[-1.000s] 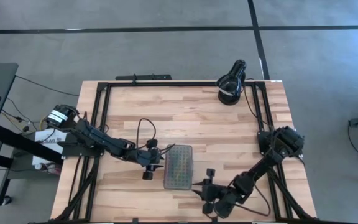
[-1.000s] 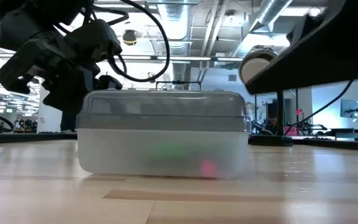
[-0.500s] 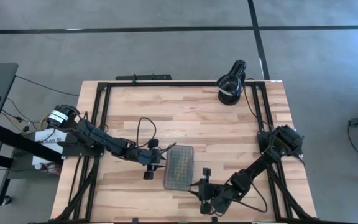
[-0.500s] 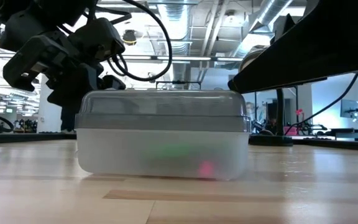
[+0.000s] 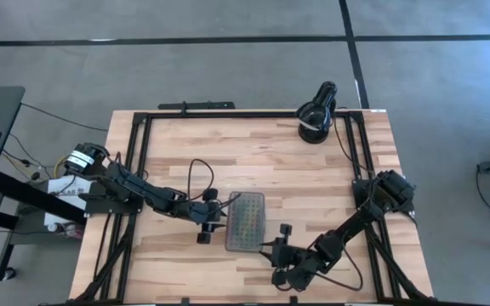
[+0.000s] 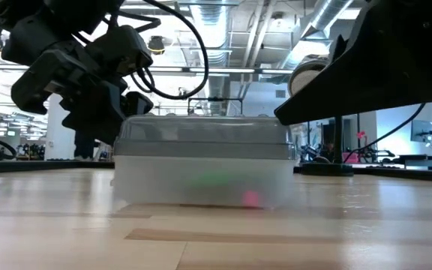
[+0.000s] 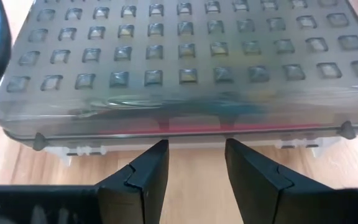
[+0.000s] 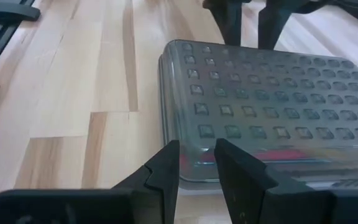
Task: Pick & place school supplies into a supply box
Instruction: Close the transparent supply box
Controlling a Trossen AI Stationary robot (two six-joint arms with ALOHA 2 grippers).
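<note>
— What does the small rectangular clear plastic supply box (image 5: 245, 223) look like?
— Its greyish lid with rows of raised square dots is down; through the cloudy walls, blurred green, pink and red shapes of school supplies (image 6: 223, 187) show inside.
— Where does it sit?
— On the pale wooden counter (image 5: 253, 161), between the two pincers. The left pincer (image 7: 194, 168) is just in front of one long side, fingers apart, grasping nothing.
— And the right pincer (image 8: 196, 165)?
— Near a corner of the opposite side, fingers narrowly parted with nothing between them.
</note>
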